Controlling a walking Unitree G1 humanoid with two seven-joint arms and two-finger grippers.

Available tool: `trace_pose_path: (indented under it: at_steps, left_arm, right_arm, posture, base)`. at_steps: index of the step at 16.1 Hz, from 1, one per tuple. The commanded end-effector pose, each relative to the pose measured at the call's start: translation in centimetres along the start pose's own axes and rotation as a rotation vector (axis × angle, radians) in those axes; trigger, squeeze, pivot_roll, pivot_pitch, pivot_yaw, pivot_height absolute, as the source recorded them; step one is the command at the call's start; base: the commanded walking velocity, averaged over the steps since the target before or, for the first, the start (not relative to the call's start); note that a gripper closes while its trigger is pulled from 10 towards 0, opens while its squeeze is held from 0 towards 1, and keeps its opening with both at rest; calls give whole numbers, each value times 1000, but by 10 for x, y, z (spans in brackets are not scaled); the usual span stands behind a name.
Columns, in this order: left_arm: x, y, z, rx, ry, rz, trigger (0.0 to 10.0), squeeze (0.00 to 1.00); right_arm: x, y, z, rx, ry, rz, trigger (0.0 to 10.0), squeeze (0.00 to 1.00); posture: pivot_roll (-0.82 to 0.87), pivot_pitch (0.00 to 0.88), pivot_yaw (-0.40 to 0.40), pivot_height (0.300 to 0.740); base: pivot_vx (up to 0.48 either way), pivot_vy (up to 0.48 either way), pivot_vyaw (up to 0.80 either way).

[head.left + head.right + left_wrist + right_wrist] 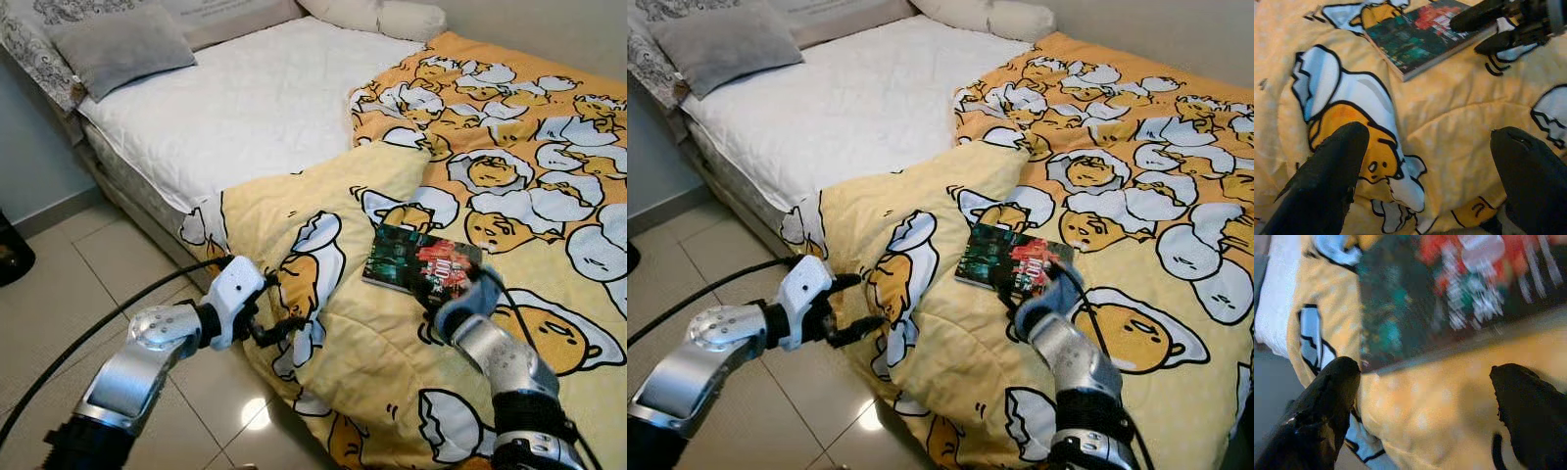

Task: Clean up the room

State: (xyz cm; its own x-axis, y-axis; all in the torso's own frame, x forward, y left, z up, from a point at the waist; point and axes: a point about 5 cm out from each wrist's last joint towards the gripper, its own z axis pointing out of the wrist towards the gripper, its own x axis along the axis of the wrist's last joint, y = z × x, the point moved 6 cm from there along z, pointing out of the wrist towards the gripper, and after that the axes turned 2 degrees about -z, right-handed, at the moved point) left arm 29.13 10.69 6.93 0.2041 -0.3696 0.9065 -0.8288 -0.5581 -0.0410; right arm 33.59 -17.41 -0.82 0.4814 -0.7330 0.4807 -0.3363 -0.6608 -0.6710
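Note:
A paperback book (419, 259) with a dark green and red cover lies flat on the yellow cartoon-print blanket (509, 166) that covers the bed's right side. My right gripper (434, 297) is open right at the book's near edge, fingers low over the blanket; in the right wrist view the book (1449, 298) lies just ahead of the open fingers (1327, 401). My left gripper (282, 328) is open beside the blanket's folded corner that hangs over the bed's side. In the left wrist view the book (1425, 36) lies further off on the blanket.
The bare white mattress (265, 98) takes up the bed's left half, with a grey pillow (122, 44) and white pillows (382, 15) at its head. Tiled floor (69, 284) runs along the bed. A black cable (98, 328) loops beside my left arm.

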Motion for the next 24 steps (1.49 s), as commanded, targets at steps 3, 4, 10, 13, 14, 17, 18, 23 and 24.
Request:
trace_pose_path:
  at_steps: [3, 4, 10, 13, 14, 17, 18, 23, 24]
  left_arm:
    - [3, 3, -1, -44, -24, 33, 10000, 784]
    - [2, 4, -3, -51, -26, 33, 10000, 788]
    - [0, 9, -5, -70, -37, 35, 10000, 788]
    - [1, 11, -6, -77, -42, 35, 10000, 788]
    - [1, 12, -6, -78, -44, 35, 10000, 788]
    - [1, 13, -6, -94, -54, 38, 10000, 784]
    - [2, 13, -6, -96, -54, 41, 10000, 784]
    - [3, 18, -10, -115, -56, 44, 10000, 788]
    - [4, 19, -11, -121, -51, 43, 10000, 788]
  right_arm:
    - [-6, 3, 5, 0, -39, 109, 10000, 0]
    - [-5, 2, 6, 9, -42, 145, 10000, 0]
    - [13, -19, 19, 96, 9, 203, 10000, 0]
    - [20, -16, 23, 82, 47, 235, 10000, 0]
    - [21, -17, 24, 81, 51, 236, 10000, 0]
    - [13, -7, 27, 35, 53, 208, 10000, 0]
    - [14, -3, 27, 19, 73, 201, 10000, 0]
    - [18, 11, 26, -29, 184, 285, 10000, 0]
    - [19, 10, 26, -20, 196, 296, 10000, 0]
  posture:
    - [-11, 0, 33, 740]
    - [-12, 0, 30, 740]
    - [2, 0, 13, 740]
    - [15, 0, 12, 740]
    - [14, 0, 14, 740]
    - [18, 0, 25, 740]
    - [26, 0, 27, 740]
    - [57, 0, 36, 740]
    - [58, 0, 37, 740]
  base:
    - [0, 0, 0]
    - [0, 0, 0]
    - [0, 0, 0]
    - [0, 0, 0]
    - [0, 0, 0]
    - [0, 0, 0]
    - [0, 0, 0]
    - [0, 0, 0]
    - [0, 0, 0]
